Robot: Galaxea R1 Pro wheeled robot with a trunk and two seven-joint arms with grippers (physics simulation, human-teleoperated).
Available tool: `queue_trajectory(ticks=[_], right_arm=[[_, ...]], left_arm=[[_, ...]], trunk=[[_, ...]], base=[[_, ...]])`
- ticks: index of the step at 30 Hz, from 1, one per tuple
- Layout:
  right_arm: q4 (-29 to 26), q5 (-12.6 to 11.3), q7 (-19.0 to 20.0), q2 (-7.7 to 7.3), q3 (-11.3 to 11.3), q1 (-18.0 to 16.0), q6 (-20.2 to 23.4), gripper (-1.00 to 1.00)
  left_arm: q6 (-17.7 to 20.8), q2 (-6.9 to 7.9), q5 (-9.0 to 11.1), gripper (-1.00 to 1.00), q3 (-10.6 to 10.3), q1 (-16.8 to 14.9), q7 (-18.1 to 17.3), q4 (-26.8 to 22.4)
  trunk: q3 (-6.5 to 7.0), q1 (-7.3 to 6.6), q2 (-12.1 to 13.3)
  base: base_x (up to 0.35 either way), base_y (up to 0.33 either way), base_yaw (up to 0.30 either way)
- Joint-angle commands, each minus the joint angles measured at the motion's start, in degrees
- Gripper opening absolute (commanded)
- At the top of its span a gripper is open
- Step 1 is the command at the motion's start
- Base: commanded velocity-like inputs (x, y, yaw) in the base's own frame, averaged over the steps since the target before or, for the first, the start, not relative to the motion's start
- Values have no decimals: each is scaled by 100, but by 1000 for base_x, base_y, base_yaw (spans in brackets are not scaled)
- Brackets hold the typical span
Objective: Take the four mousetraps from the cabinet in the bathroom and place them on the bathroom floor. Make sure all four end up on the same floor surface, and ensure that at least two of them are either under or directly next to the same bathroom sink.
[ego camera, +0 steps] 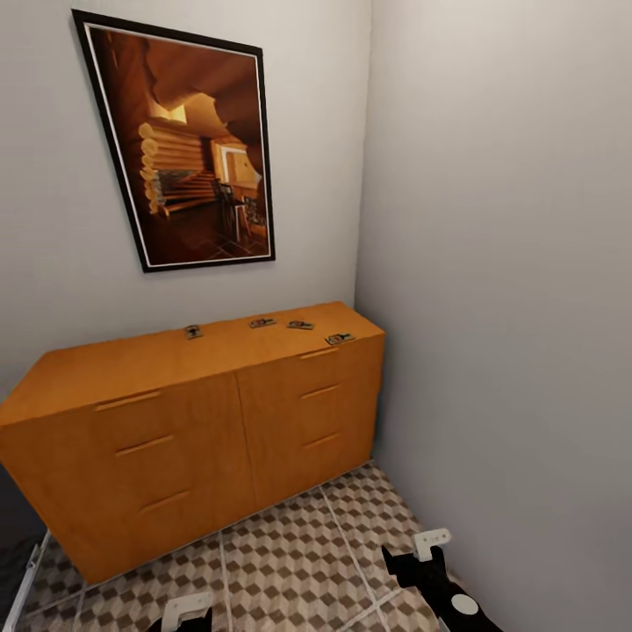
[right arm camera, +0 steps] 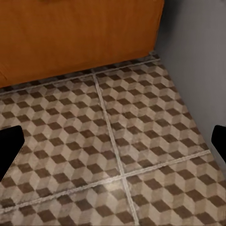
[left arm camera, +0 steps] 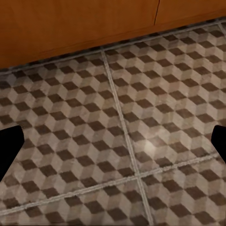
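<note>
Several mousetraps lie apart along the back and right of the cabinet's [ego camera: 132, 364] flat top: one [ego camera: 193, 331] near the middle, two [ego camera: 262, 323] [ego camera: 300, 325] further right, and one [ego camera: 339, 338] at the front right corner. Both arms hang low over the bathroom floor [ego camera: 290, 562], well below the cabinet top. In the left wrist view my left gripper [left arm camera: 113, 146] is open, its dark fingertips [left arm camera: 8, 148] wide apart over bare tiles. The right gripper [right arm camera: 113, 146] is open too, with nothing between its fingertips [right arm camera: 9, 143]. The bathroom sink is out of view.
The cabinet stands against the back wall, with its right end in the room's corner. A grey side wall [ego camera: 509, 307] runs close along my right arm [ego camera: 430, 570]. A framed picture [ego camera: 189, 145] hangs above the cabinet. Something dark [ego camera: 17, 544] sits at the far left.
</note>
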Motion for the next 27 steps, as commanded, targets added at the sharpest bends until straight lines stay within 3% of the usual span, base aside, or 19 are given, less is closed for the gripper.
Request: queue_trajectory(ticks=[1,27], right_arm=[[2,42,1,0,-6,-3,-18,100],[2,42,1,0,-6,-3,-18,100]], left_arm=[[-19,-4,1,100,25,-5,1,6],[-21,-4,1,100,25,-5,1,14]], trunk=[[-8,0,-3],[-66,0,-3]], base=[[0,0,276],[0,0,276]])
